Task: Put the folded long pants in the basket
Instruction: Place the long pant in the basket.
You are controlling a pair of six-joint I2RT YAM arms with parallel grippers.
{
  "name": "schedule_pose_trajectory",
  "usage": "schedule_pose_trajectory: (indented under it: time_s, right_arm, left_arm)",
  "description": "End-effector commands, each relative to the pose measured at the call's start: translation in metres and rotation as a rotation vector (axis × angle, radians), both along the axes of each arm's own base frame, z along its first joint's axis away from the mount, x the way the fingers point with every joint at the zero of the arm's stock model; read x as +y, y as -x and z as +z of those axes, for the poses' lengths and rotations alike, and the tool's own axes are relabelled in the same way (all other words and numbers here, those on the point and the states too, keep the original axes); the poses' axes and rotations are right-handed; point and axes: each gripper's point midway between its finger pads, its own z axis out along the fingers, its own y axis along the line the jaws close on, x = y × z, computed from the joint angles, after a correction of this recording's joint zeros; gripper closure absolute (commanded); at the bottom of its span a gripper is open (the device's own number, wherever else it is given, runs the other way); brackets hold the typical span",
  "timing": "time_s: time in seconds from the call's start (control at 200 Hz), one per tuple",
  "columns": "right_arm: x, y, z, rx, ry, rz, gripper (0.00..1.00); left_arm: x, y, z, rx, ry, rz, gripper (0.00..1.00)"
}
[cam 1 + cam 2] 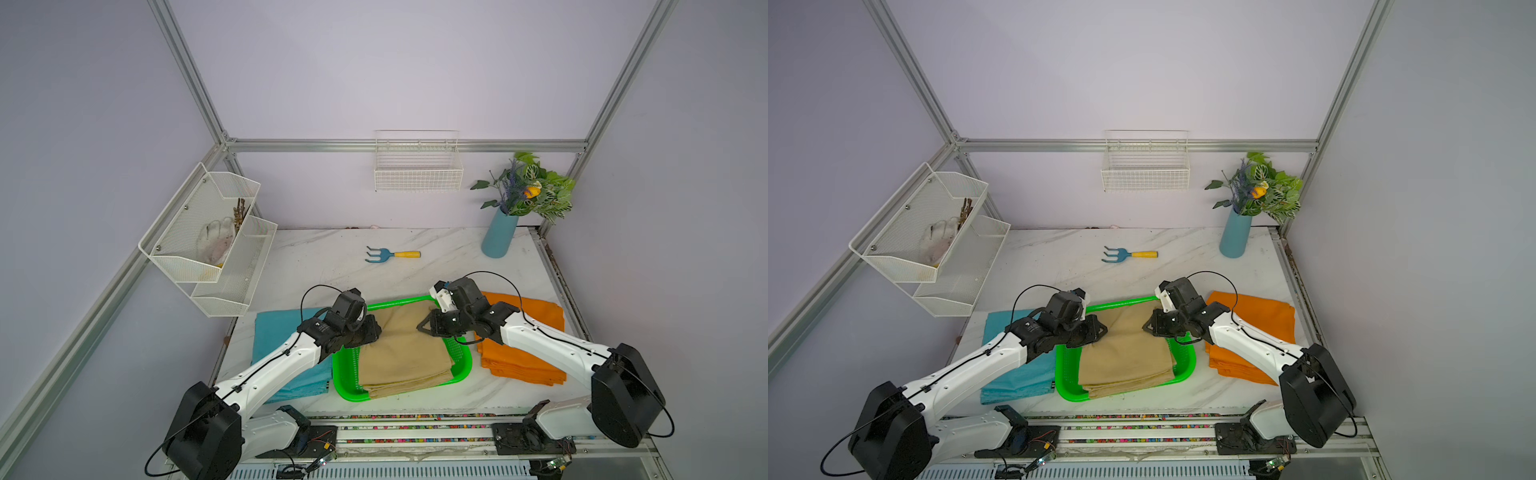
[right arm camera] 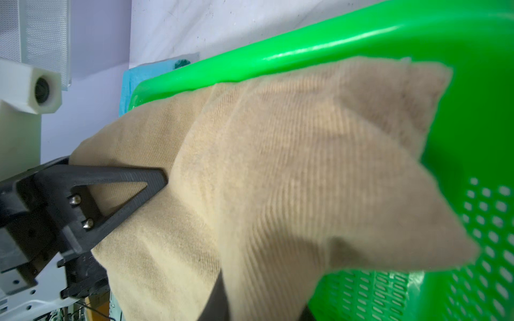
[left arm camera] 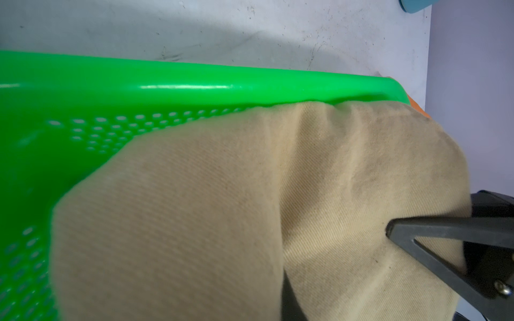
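pants: three folded pairs
tan pants (image 1: 399, 345): one, in the basket, overhanging its front rim
teal pants (image 1: 274, 332): one, by the bench's left edge
orange pants (image 1: 515, 365): one, by the right edge
basket (image 1: 345, 370): one, green, mid-bench near the front edge
left gripper (image 1: 374, 330): pinched tight on the tan cloth
right gripper (image 1: 422, 328): likewise pinched on the tan cloth
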Motion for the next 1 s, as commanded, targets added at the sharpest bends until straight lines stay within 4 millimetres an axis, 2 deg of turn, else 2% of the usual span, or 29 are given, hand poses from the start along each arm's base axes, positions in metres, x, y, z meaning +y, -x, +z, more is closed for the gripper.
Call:
schedule_pose_trajectory:
  time_s: [0.0, 0.105, 0.12, 0.17, 0.28, 0.33, 0.37, 0.405, 0.435, 0.475, 0.49, 0.52, 0.545, 0.6, 0.675, 0.685, 0.7, 0.795, 0.89, 0.995]
  right_arm:
    - [-0.020, -0.030, -0.016, -0.092, 0.121, -0.083, 1.00]
    - [-0.027, -0.031, -0.040, -0.054, 0.198, -0.086, 1.00]
    - [-0.028, -0.030, -0.052, -0.029, 0.221, -0.083, 1.00]
    - [-0.032, -0.029, -0.065, -0.004, 0.256, -0.089, 1.00]
    - [-0.036, -0.033, -0.079, 0.003, 0.295, -0.103, 1.00]
    - [-0.033, -0.036, -0.077, -0.001, 0.294, -0.100, 0.88]
    - [-0.031, -0.040, -0.072, -0.010, 0.288, -0.102, 0.76]
    - [-0.030, -0.043, -0.066, -0.022, 0.285, -0.104, 0.64]
    - [-0.030, -0.047, -0.057, -0.041, 0.285, -0.109, 0.55]
    - [-0.030, -0.052, -0.045, -0.066, 0.290, -0.116, 0.44]
    - [-0.031, -0.052, -0.041, -0.075, 0.295, -0.116, 0.40]
    - [-0.033, -0.056, -0.030, -0.099, 0.302, -0.122, 0.36]
    - [-0.034, -0.058, -0.023, -0.119, 0.310, -0.124, 0.27]
    - [-0.041, -0.064, -0.004, -0.167, 0.338, -0.139, 0.21]
    - [-0.051, -0.071, 0.011, -0.211, 0.405, -0.155, 0.19]
    - [-0.053, -0.071, 0.022, -0.236, 0.399, -0.162, 0.19]
    - [-0.056, -0.073, 0.028, -0.254, 0.414, -0.172, 0.19]
    - [-0.077, -0.080, 0.043, -0.308, 0.523, -0.190, 0.18]
    - [-0.095, -0.080, 0.043, -0.311, 0.608, -0.165, 0.18]
    - [-0.106, -0.073, 0.033, -0.286, 0.645, -0.122, 0.18]
  left_arm:
    - [0.035, -0.010, -0.022, -0.049, -0.151, 0.101, 1.00]
    - [0.040, -0.005, -0.046, -0.006, -0.192, 0.097, 1.00]
    - [0.040, -0.004, -0.049, 0.000, -0.198, 0.095, 1.00]
    - [0.043, -0.003, -0.057, 0.018, -0.217, 0.097, 1.00]
    - [0.042, -0.005, -0.067, 0.032, -0.238, 0.091, 1.00]
    - [0.040, -0.008, -0.064, 0.029, -0.240, 0.087, 0.95]
    - [0.038, -0.012, -0.060, 0.022, -0.241, 0.082, 0.82]
    - [0.036, -0.016, -0.055, 0.014, -0.243, 0.077, 0.64]
    - [0.036, -0.019, -0.049, 0.009, -0.251, 0.078, 0.42]
    - [0.037, -0.023, -0.040, -0.002, -0.268, 0.082, 0.04]
    - [0.038, -0.025, -0.036, -0.007, -0.276, 0.088, 0.00]
    - [0.040, -0.029, -0.027, -0.020, -0.289, 0.099, 0.00]
    - [0.042, -0.033, -0.019, -0.034, -0.301, 0.108, 0.00]
    - [0.045, -0.041, 0.003, -0.081, -0.316, 0.129, 0.00]
    - [0.048, -0.052, 0.037, -0.151, -0.323, 0.153, 0.00]
    - [0.049, -0.053, 0.041, -0.158, -0.326, 0.158, 0.00]
    - [0.050, -0.054, 0.047, -0.170, -0.331, 0.162, 0.00]
    - [0.059, -0.061, 0.077, -0.231, -0.369, 0.175, 0.00]
    - [0.072, -0.055, 0.080, -0.218, -0.409, 0.177, 0.00]
    - [0.088, -0.036, 0.059, -0.148, -0.443, 0.182, 0.00]
